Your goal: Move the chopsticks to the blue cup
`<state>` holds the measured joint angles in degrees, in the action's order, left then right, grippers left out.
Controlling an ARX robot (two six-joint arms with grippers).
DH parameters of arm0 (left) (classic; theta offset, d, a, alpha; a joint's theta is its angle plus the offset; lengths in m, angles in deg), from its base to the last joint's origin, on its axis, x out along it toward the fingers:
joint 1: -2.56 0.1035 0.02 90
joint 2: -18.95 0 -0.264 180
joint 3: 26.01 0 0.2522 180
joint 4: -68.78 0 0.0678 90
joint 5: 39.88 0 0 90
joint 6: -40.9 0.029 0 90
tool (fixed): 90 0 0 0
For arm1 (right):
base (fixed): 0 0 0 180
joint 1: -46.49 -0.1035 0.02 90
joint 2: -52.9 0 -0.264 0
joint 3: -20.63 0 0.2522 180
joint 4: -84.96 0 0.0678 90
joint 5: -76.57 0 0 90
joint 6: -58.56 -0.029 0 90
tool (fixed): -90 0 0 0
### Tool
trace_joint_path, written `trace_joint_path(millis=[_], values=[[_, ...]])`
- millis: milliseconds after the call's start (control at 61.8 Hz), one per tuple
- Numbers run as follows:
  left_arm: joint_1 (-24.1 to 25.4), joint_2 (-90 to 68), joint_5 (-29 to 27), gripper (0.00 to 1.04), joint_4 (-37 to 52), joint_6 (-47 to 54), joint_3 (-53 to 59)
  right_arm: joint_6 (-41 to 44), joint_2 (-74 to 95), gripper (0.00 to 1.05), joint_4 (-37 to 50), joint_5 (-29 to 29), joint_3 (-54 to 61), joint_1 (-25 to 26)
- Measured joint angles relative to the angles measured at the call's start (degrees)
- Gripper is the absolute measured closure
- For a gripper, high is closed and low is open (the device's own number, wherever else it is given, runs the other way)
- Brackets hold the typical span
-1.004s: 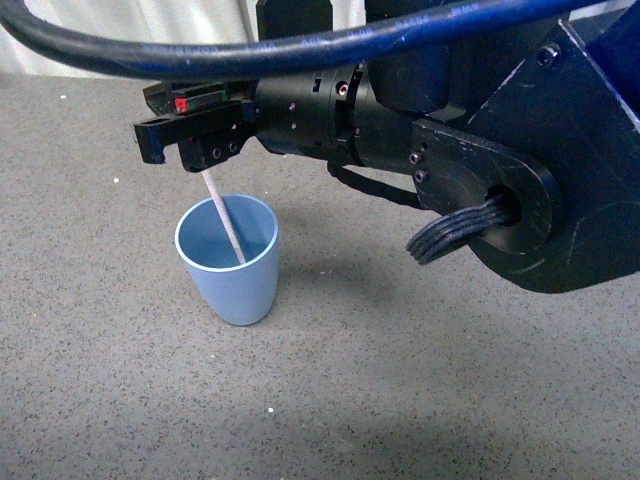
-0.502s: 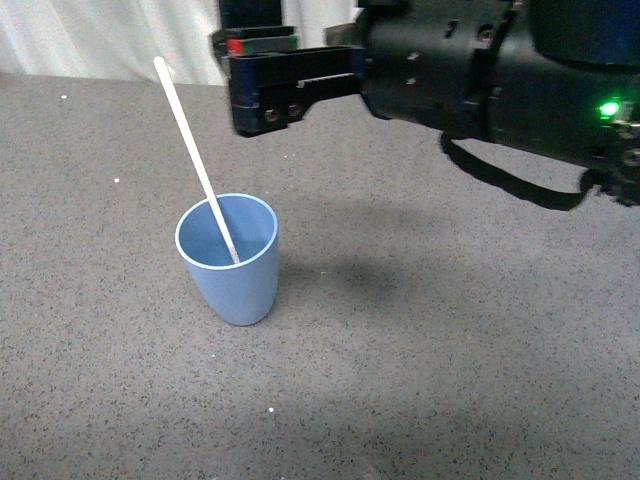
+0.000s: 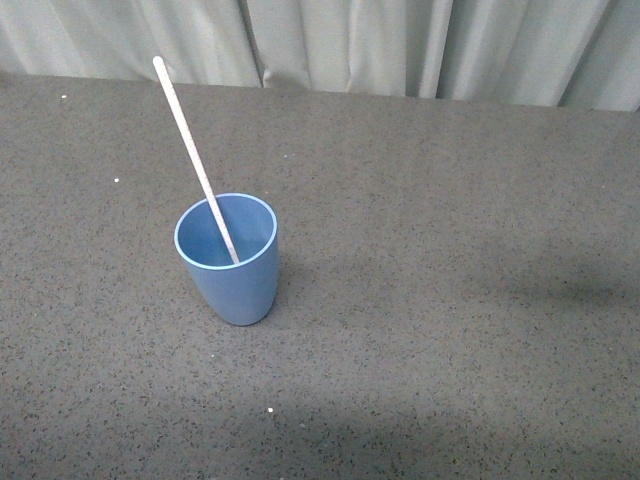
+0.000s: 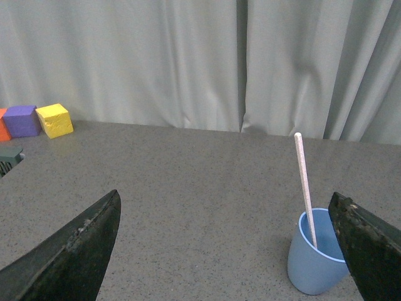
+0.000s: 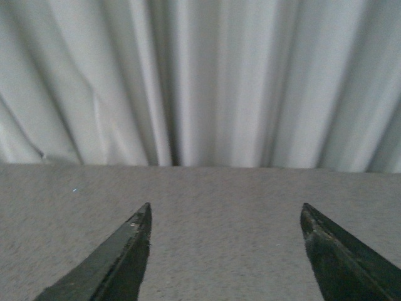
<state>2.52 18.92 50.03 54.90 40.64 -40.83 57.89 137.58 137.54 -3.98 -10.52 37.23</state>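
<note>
The blue cup (image 3: 230,262) stands upright on the grey table. The cream chopstick (image 3: 190,150) stands in it, lower end inside, top leaning away and to the left over the rim. No gripper shows in the front view. In the left wrist view the cup (image 4: 313,264) and chopstick (image 4: 304,182) sit just inside one black finger; my left gripper (image 4: 227,210) is open and empty, well back from them. My right gripper (image 5: 227,213) is open and empty, facing the bare table and curtain; neither cup nor chopstick shows there.
A grey curtain (image 3: 400,45) hangs along the table's far edge. In the left wrist view a yellow block (image 4: 54,120), a purple block (image 4: 22,120) and an orange block (image 4: 3,125) sit by the curtain, with a dark object (image 4: 7,160) near them.
The right arm, which stood over the cup a second ago with the chopstick at its fingers, has let it go and drawn back out of the front view. The chopstick stays leaning in the cup.
</note>
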Motion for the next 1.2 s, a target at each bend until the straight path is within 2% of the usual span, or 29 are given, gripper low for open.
trace_joint_path(millis=[113, 162, 340, 437, 502, 583, 1198], values=[[0.0, 0.0, 0.1, 0.07, 0.0, 0.0, 0.0, 0.3, -5.9, 0.61, -0.9, -2.0, 4.7, 1.4], [0.0, 0.0, 0.1, 0.07, 0.0, 0.0, 0.0, 0.5, -9.2, 0.75, -2.5, -2.9, 7.0, 2.3], [0.0, 0.0, 0.1, 0.07, 0.0, 0.0, 0.0, 0.7, -17.1, 1.04, -6.3, -4.5, 10.6, 4.0], [0.0, 0.0, 0.1, 0.07, 0.0, 0.0, 0.0, 0.6, -21.0, 1.04, -9.0, -5.1, 12.2, 4.7], [0.0, 0.0, 0.1, 0.07, 0.0, 0.0, 0.0, 0.7, -24.4, 1.04, -11.4, -8.8, 13.2, 7.5], [0.0, 0.0, 0.1, 0.07, 0.0, 0.0, 0.0, 0.7, -28.3, 1.04, -14.1, -9.1, 14.2, 8.9], [0.0, 0.0, 0.1, 0.07, 0.0, 0.0, 0.0, 0.7, -55.6, 1.04, -37.6, -9.4, 17.1, 9.1]])
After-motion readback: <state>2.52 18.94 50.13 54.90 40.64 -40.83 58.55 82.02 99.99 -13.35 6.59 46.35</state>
